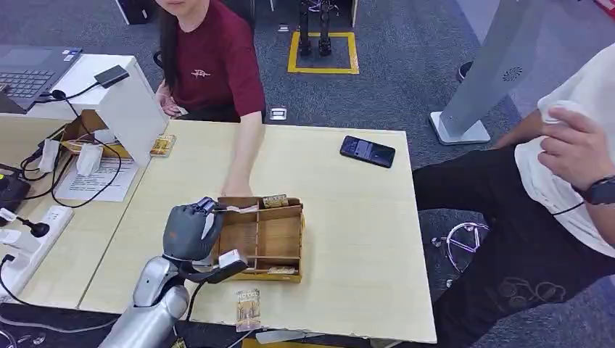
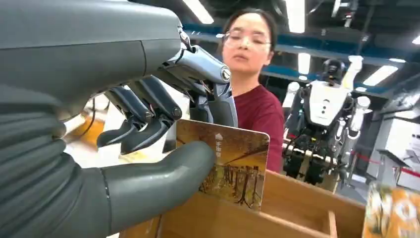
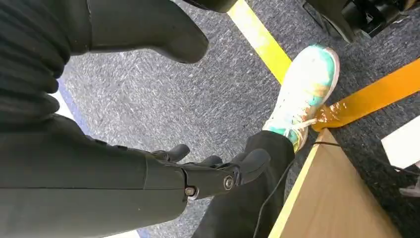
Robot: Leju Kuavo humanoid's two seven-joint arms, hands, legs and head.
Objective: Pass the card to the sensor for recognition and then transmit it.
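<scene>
the table was the biggest thing in the head view, pale wood, with a second desk butted against its left side carrying a laptop, cables and a power strip. a person in a dark red shirt sat at the far edge, one arm reaching down toward the tray. another person in a white top and dark trousers stood at the right edge. a grey stand rose from the carpet behind the table.

a wooden tray with compartments sat near the table's front edge, a few cards in its slots. a black phone lay well apart, toward the far right of the table. a loose card lay at the front edge, just in front of the tray.

the left hand hovered over the tray's left end. in the left wrist view it pinched the card between the thumb and a finger, the other fingers curled behind. the card stood upright, just above the tray wall.

the right hand hung beside the table over grey carpet, holding nothing, fingers apart and slightly bent, near a person's shoe.
</scene>
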